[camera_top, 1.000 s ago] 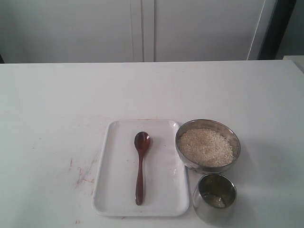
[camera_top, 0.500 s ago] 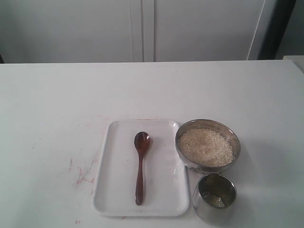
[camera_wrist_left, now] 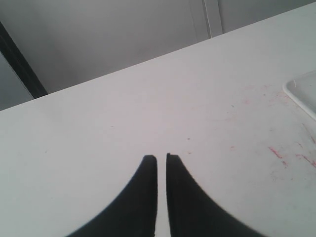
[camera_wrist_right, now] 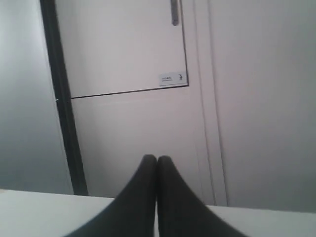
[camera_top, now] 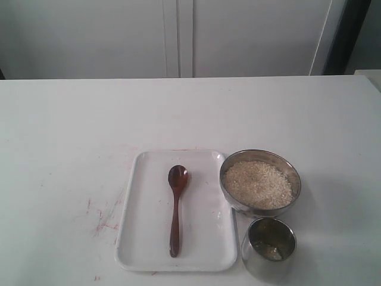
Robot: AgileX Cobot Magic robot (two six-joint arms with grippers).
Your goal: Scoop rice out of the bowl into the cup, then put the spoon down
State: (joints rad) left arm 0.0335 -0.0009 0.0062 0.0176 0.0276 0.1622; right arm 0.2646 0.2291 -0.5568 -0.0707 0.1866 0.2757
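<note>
The dark wooden spoon [camera_top: 175,208] lies lengthwise on a white tray [camera_top: 143,238], its oval bowl toward the far side. Right of the tray stands the steel bowl [camera_top: 229,199] filled with white rice [camera_top: 259,183]. The small steel cup [camera_top: 271,245] stands just in front of the bowl. Neither gripper shows in the exterior view. My left gripper [camera_wrist_left: 161,158] hovers over bare tabletop with its black fingers nearly together and nothing between them. My right gripper [camera_wrist_right: 157,159] points at a wall, fingertips touching, holding nothing.
A corner of the white tray [camera_wrist_left: 302,95] shows in the left wrist view. Reddish smudges [camera_top: 104,217] mark the white table left of the tray. White cabinet doors [camera_top: 178,36] stand behind the table.
</note>
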